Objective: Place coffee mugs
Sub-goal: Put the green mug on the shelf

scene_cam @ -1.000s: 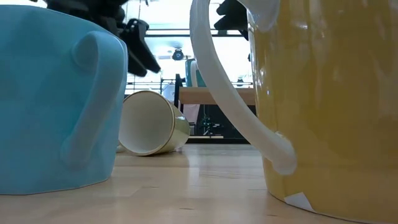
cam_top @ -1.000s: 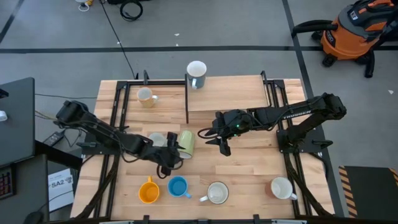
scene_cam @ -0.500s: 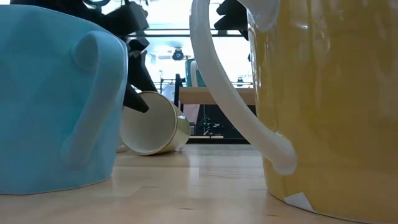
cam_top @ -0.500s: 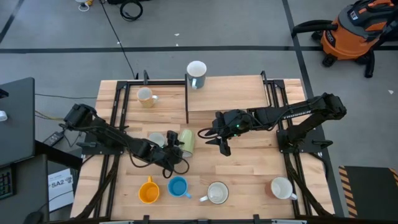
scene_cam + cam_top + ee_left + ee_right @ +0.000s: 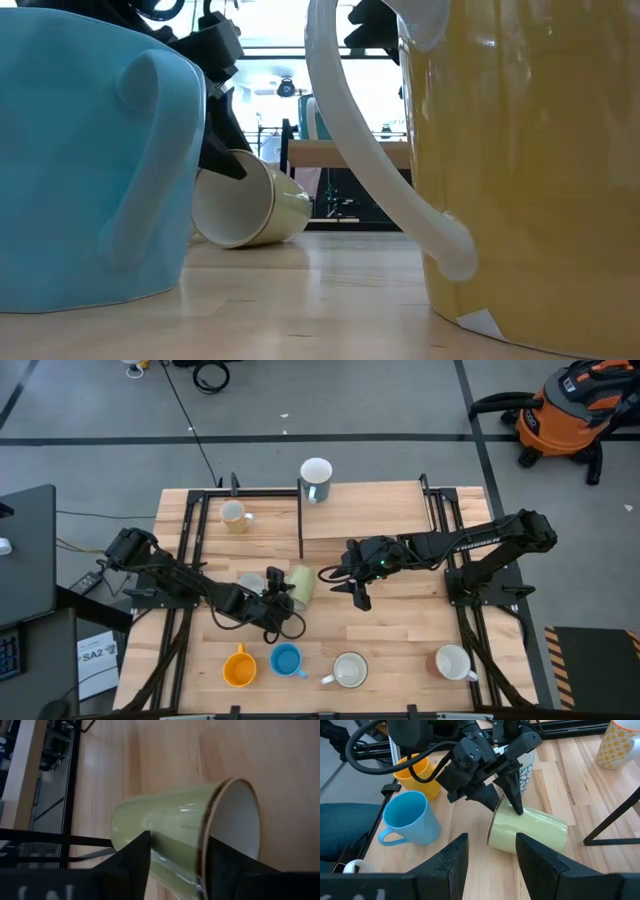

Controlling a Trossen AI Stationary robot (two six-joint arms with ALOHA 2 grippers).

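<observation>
A pale green mug (image 5: 300,586) lies on its side near the table's middle, mouth toward the near edge. My left gripper (image 5: 282,598) is down at its mouth end, open, its fingers on either side of the rim wall (image 5: 202,845). My right gripper (image 5: 358,596) hangs open to the mug's right, clear of it. A patterned white mug (image 5: 252,584) stands upright just left of the green one. Orange (image 5: 238,667), blue (image 5: 287,660), cream (image 5: 349,671) and reddish-brown (image 5: 453,662) mugs stand in a row along the near edge. My left gripper comes from above, slanting down, at the green mug's rim (image 5: 516,813). One finger (image 5: 132,862) lies over the outer wall; the other (image 5: 227,867) stands before the mouth. A fingertip (image 5: 222,158) meets the rim's upper side. The mug rests on its side on the table.
A blue-grey mug (image 5: 316,475) stands at the far edge and a cream mug (image 5: 235,515) at far left. A dark upright divider (image 5: 300,520) and metal frame rails (image 5: 190,550) flank the work area. Bare wood lies between the two grippers and the near row.
My left gripper has come down and toward the table's far side, onto the green mug's mouth end, its fingers now straddling the rim. The mug has shifted slightly on the table. My right arm has kept still.
</observation>
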